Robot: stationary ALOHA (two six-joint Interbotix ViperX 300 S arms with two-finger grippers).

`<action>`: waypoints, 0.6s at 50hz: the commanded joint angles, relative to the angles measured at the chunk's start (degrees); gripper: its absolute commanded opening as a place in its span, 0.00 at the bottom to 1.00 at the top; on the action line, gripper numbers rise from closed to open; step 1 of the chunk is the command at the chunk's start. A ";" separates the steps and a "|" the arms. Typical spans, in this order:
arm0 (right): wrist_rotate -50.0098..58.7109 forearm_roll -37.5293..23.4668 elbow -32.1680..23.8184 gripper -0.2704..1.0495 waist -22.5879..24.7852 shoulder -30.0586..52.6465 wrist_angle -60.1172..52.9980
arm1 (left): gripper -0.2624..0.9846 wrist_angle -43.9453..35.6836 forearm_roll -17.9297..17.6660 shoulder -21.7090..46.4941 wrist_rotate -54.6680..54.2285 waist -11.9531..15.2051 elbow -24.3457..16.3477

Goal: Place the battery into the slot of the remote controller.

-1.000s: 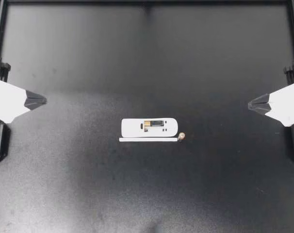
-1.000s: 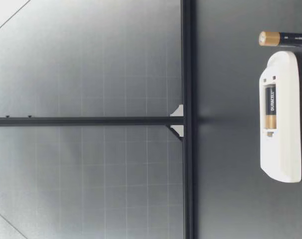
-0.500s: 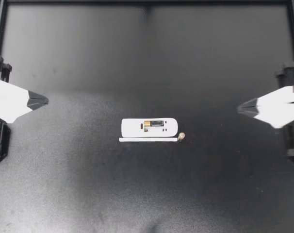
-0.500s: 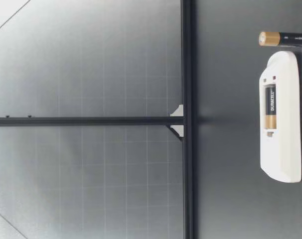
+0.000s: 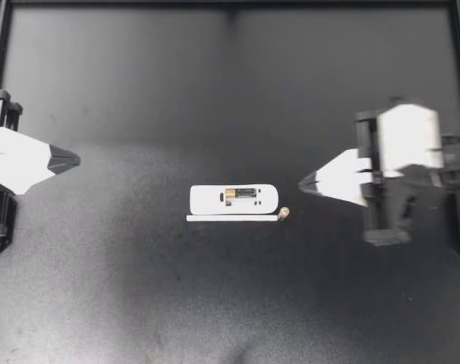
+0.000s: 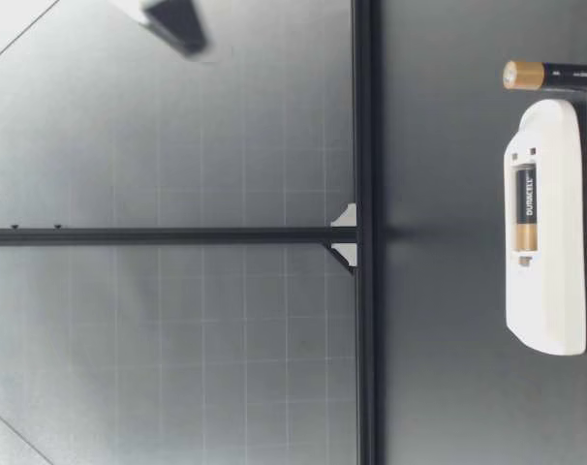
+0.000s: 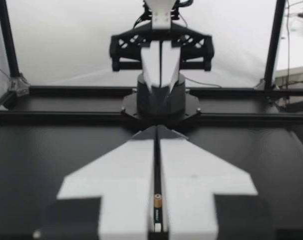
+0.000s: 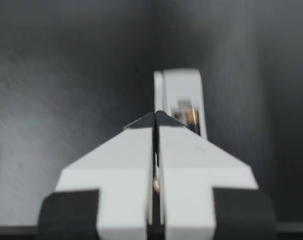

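Well left of the remote controller (image 5: 234, 199), my left gripper (image 5: 72, 159) has barely stirred, fingers pressed together on nothing. The remote is smooth white plastic, round-ended, one cell (image 5: 241, 194) already seated; a thin white strip (image 5: 232, 218) — perhaps its cover — lies alongside. The loose battery (image 5: 284, 213), a copper-capped cylinder, rests on the matte black table (image 5: 139, 288) at the remote's right end. My right gripper (image 5: 304, 183) has swung in just beyond it — closed, empty, so pickup looks next.

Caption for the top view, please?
Right gripper, fingers shut, points toward the loose battery beside the uncovered remote; left gripper farther off, also shut.
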 commanded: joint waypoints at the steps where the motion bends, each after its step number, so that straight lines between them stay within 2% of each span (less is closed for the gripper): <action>1: -0.18 -0.26 -3.25 0.12 -1.05 2.46 3.16 | 0.09 -0.70 0.00 0.62 -0.09 0.18 -0.70; 10: -0.26 -0.97 -4.75 0.23 -1.41 6.50 5.19 | 0.09 -0.70 0.00 0.70 -0.26 0.09 -0.35; 23: -0.26 -1.05 -6.94 0.57 -1.32 11.87 9.84 | 0.09 -0.62 0.00 0.62 -0.26 0.18 -0.18; 26: -0.35 -1.05 -7.82 0.61 -1.32 13.45 11.95 | 0.09 -0.62 0.00 0.70 -0.26 0.09 -0.09; 30: -0.53 -1.05 -8.88 0.61 -1.32 15.21 14.06 | 0.09 -0.62 0.00 0.70 -0.26 0.18 0.00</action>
